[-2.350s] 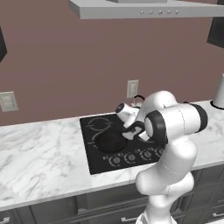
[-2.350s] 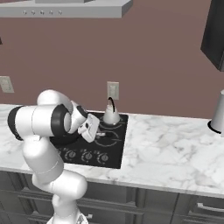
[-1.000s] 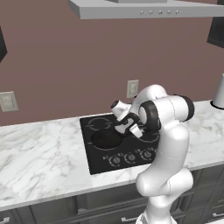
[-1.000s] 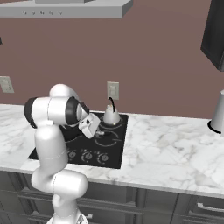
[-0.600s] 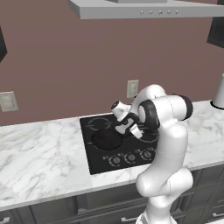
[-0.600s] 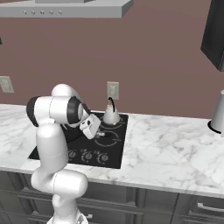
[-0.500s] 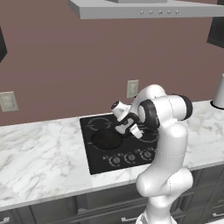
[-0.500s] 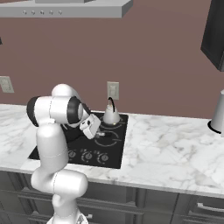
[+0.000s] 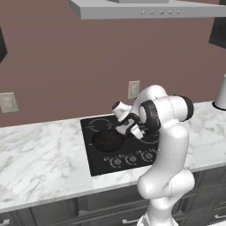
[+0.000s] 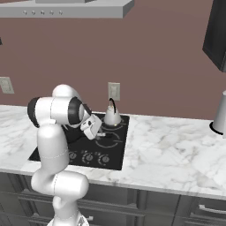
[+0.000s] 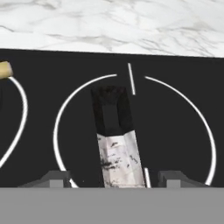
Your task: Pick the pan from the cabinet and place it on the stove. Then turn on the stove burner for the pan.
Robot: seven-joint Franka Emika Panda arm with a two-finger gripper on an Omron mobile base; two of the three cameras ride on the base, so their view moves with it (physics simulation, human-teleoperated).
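The black pan (image 9: 107,140) rests on the front left burner of the black glass stove (image 9: 99,164), its handle pointing toward the arm. My gripper (image 9: 126,132) hovers just above that handle, slanted down. In the hand view the pan handle (image 11: 114,131), dark at its far end and pale near me, lies between my two spread fingertips (image 11: 53,178) and touches neither; the gripper (image 11: 113,179) is open. From the right base camera the gripper (image 10: 99,133) sits over the stove (image 10: 112,152), with the pan mostly hidden behind the arm. The dark cabinet (image 10: 216,31) hangs at upper right.
A small white kettle (image 10: 111,115) stands on the back burner, close beside the hand. Round knobs (image 9: 132,158) line the stove's front edge. Marble counter (image 10: 176,145) stretches to both sides, with a grey canister (image 10: 219,114) at far right. A range hood (image 9: 145,9) hangs overhead.
Since 2.4 s ago the arm's elbow has lifted and swung back, with the hand still over the pan handle. In the last second nothing visibly moved.
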